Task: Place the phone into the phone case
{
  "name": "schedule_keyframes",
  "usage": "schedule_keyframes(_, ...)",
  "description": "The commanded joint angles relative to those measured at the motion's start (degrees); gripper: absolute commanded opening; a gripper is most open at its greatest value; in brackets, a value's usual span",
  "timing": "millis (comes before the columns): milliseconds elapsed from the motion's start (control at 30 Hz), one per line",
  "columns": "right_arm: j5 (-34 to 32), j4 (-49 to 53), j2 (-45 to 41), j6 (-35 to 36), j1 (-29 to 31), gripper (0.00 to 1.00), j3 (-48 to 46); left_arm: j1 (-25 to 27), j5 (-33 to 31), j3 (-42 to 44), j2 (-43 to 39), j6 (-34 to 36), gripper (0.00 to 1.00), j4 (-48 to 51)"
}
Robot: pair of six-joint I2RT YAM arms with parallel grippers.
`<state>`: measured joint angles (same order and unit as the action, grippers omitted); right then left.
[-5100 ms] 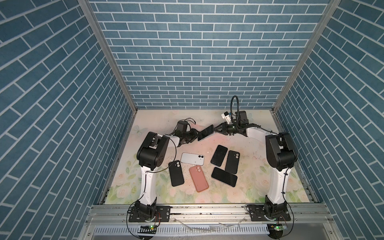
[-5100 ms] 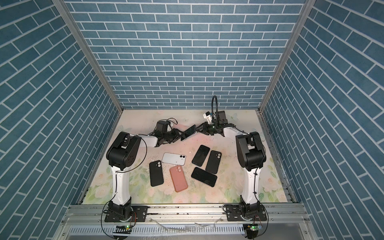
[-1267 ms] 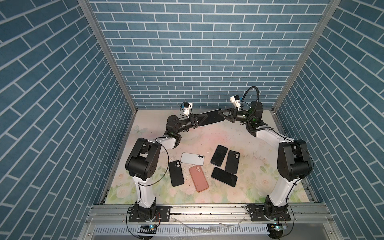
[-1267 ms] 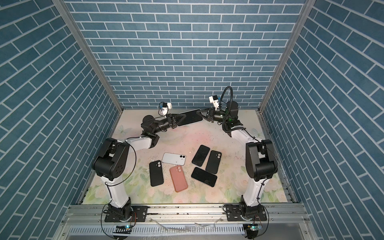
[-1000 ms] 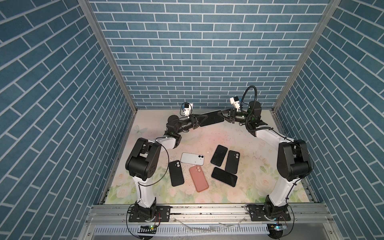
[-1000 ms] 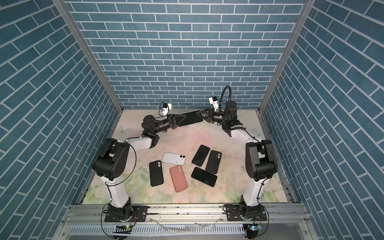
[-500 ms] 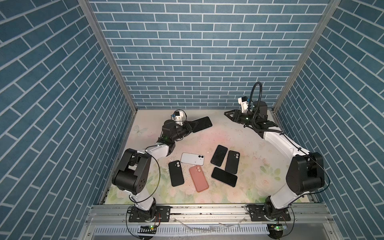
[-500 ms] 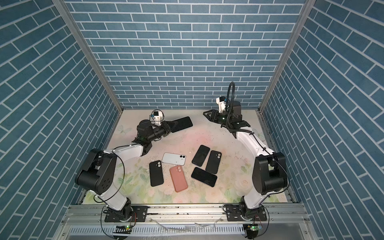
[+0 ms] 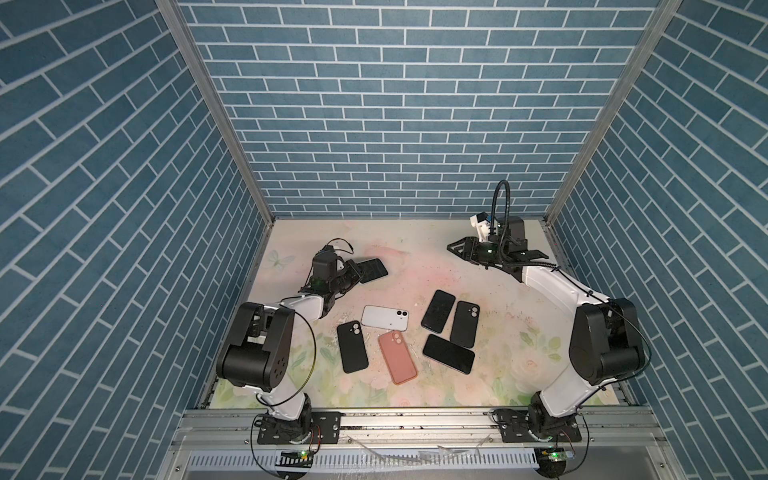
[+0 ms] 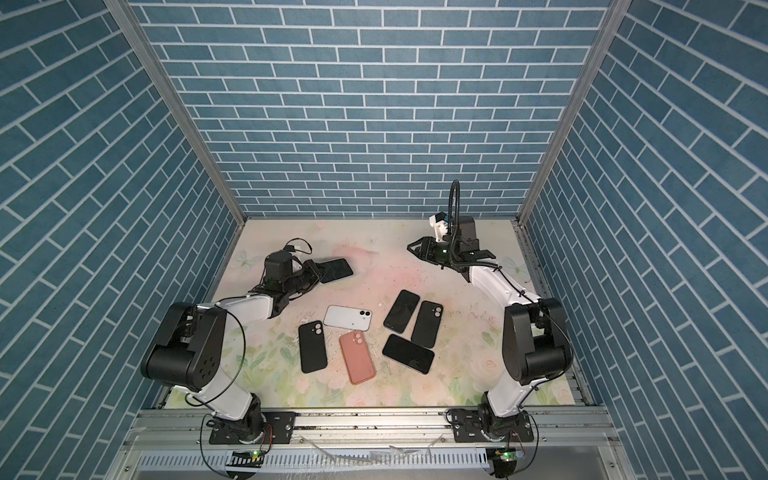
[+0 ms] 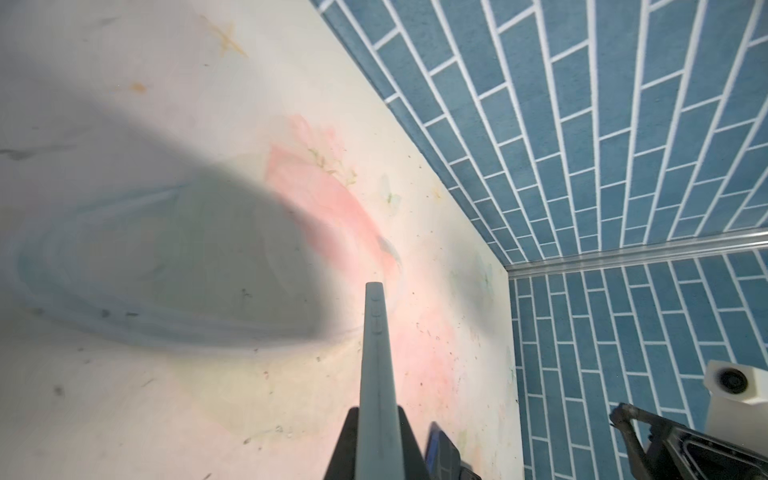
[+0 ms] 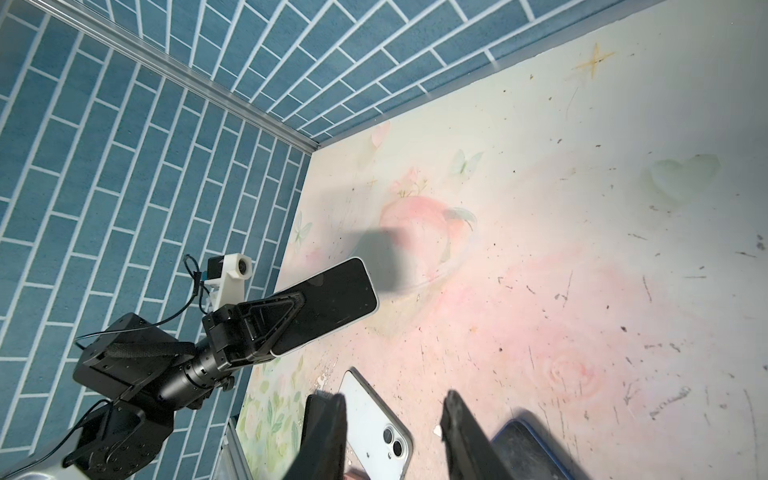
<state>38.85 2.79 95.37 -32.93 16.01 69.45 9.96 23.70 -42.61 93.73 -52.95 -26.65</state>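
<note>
The phone (image 9: 372, 269) (image 10: 337, 269), dark-screened with a pale rim, hangs above the back left of the table with my left gripper (image 9: 354, 272) (image 10: 314, 272) shut on one end. It shows edge-on in the left wrist view (image 11: 376, 353), clamped between the jaws of the left gripper (image 11: 376, 411). The right wrist view shows the phone (image 12: 332, 299) screen-up. My right gripper (image 9: 454, 248) (image 10: 412, 246) (image 12: 395, 399) hovers open and empty at the back right. A black phone case (image 9: 352, 347) and a pink phone case (image 9: 397, 358) lie at the front.
A white phone (image 9: 384, 318) (image 12: 374, 432) lies camera-up at the table's middle. Three more dark handsets (image 9: 437, 305) (image 9: 464, 319) (image 9: 449, 354) lie right of it. Blue brick walls (image 9: 395, 124) close in the back and both sides.
A second ago both grippers held the phone at the back centre. The right gripper has let go and pulled back right. The left gripper has carried the phone down and leftward.
</note>
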Motion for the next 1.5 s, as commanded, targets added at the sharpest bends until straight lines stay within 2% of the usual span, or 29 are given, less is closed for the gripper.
schedule_keyframes(0,1.38,0.89,0.53,2.36,0.16,0.39,0.50,-0.90,0.21,0.42,0.32,0.91,0.03,-2.34)
schedule_keyframes(200,1.50,1.78,0.73,2.86,0.16,0.39,1.39,-1.27,0.21,1.47,2.43,1.26,0.08,-3.02)
schedule_keyframes(567,1.32,2.73,0.78,3.36,0.16,0.39,2.09,-2.87,-2.86,4.59,3.50,3.81,0.30,-2.94)
schedule_keyframes(767,1.31,2.84,0.31,3.38,0.16,0.39,1.83,-3.95,-4.55,6.93,4.50,4.48,0.36,-3.35)
schedule_keyframes(1000,0.36,5.54,-0.50,5.25,0.46,0.40,1.72,-4.07,-7.60,8.55,1.70,6.01,0.59,-0.84)
schedule_keyframes(1133,-5.07,13.85,-1.49,11.49,3.14,0.41,3.61,-4.07,-11.48,8.59,-3.69,8.25,0.74,5.40)
schedule_keyframes(1300,-18.26,25.57,-2.25,24.42,12.09,0.44,6.54,-3.81,-18.42,1.21,-12.41,14.15,0.91,29.47)
schedule_keyframes(1433,-24.01,27.20,-2.48,31.85,18.16,0.47,5.68,-3.80,-19.11,-1.52,-18.82,17.49,0.97,41.05)
schedule_keyframes(1467,-24.94,26.96,-2.47,33.41,19.68,0.51,5.45,-3.80,-19.44,-1.39,-20.98,17.76,0.99,43.02)
